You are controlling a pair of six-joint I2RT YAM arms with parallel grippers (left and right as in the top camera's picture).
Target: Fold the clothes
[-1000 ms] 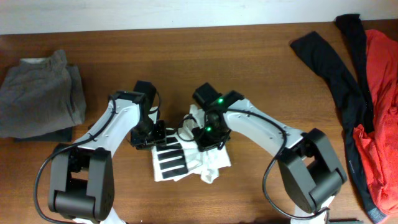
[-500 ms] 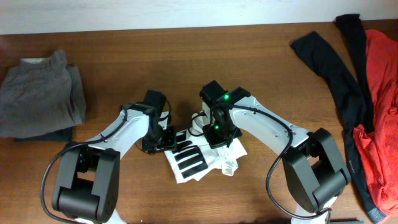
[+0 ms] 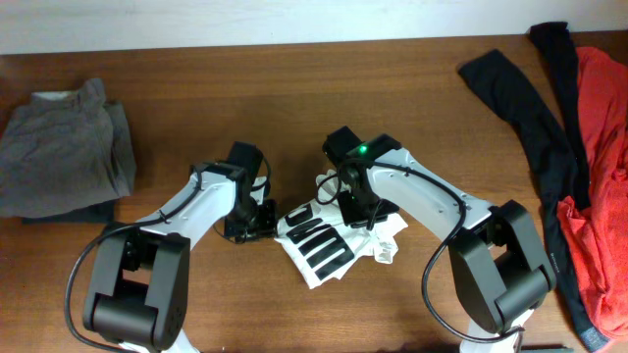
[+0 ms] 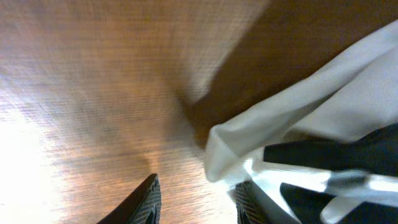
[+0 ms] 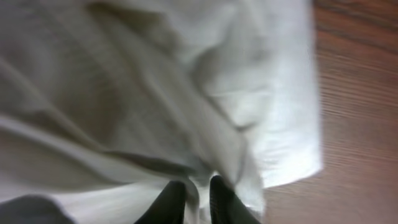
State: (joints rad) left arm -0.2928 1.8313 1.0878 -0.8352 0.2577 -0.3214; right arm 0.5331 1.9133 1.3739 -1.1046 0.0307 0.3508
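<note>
Watching the white T-shirt (image 3: 334,247) bunched on the counter (image 3: 392,98), I see left fingers (image 4: 149,198) spread at its edge; right fingers (image 5: 169,201) narrow around a fold, grip I cannot tell.

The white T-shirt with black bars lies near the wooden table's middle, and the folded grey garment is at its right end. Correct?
No. The overhead view shows the folded grey garment at the wooden table's left end; the white T-shirt with black bars is near its middle.

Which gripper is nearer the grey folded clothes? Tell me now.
Left. The left gripper sits right of the grey folded clothes, mid-table; the right gripper is farther right, over the white shirt.
</note>
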